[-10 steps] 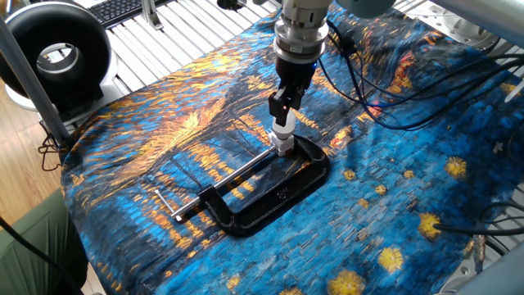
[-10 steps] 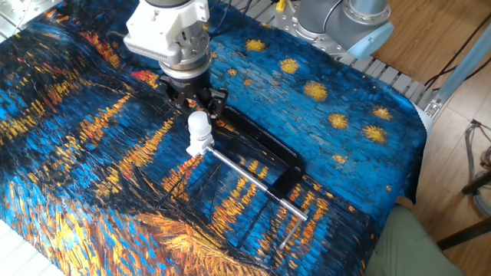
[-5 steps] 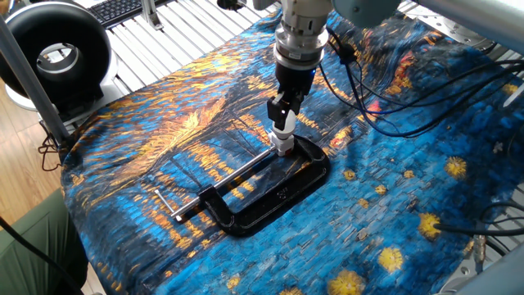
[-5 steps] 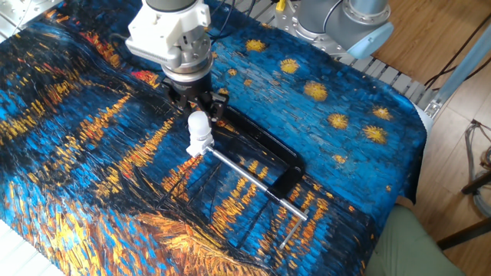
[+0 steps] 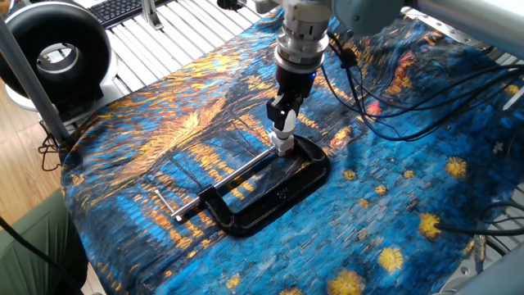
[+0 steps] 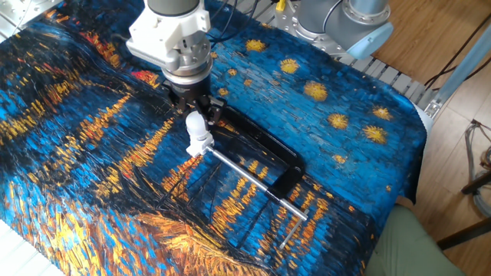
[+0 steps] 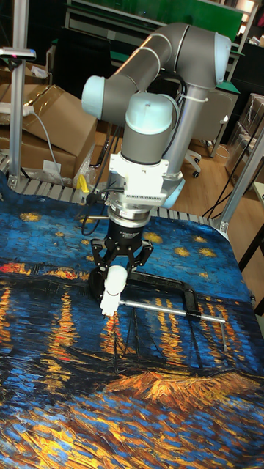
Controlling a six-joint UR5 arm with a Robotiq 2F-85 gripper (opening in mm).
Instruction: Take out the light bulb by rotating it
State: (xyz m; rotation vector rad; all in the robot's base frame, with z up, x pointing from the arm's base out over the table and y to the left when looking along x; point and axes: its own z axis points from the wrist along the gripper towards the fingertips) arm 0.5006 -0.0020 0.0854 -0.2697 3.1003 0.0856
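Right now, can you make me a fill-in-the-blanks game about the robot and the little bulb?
1. The robot's fingers are closed around the white light ____.
2. The light bulb stands at one end of a big black ____.
3. A thin metal ____ runs from the C-clamp out across the cloth.
4. The cloth on the table is mostly ____ with orange streaks and yellow stars.

Missing words: bulb; C-clamp; rod; blue
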